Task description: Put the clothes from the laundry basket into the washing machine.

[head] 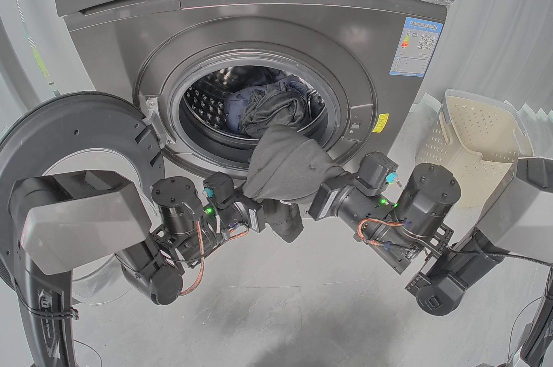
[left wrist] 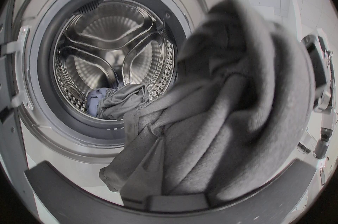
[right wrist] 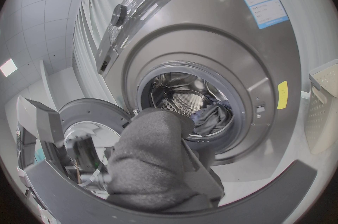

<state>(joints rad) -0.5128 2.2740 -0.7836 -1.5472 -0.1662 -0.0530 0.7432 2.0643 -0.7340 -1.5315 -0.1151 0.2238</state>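
Out to the far side of the left gripper: open door, swung wide. Clamped; buried in cloth. Between it and the right gripper: grey garment, bunched over both, top end reaching the lip of the washing machine just ahead, tail dangling below. Right gripper likewise: clamped. Farther ahead, inside the drum, dark clothes piled near the front. Off the right gripper's outer side: laundry basket.

Likely trouble: garment sliding back out onto the floor, with most of its weight outside the mouth; tail snagging on the lip; front pile blocking a push.
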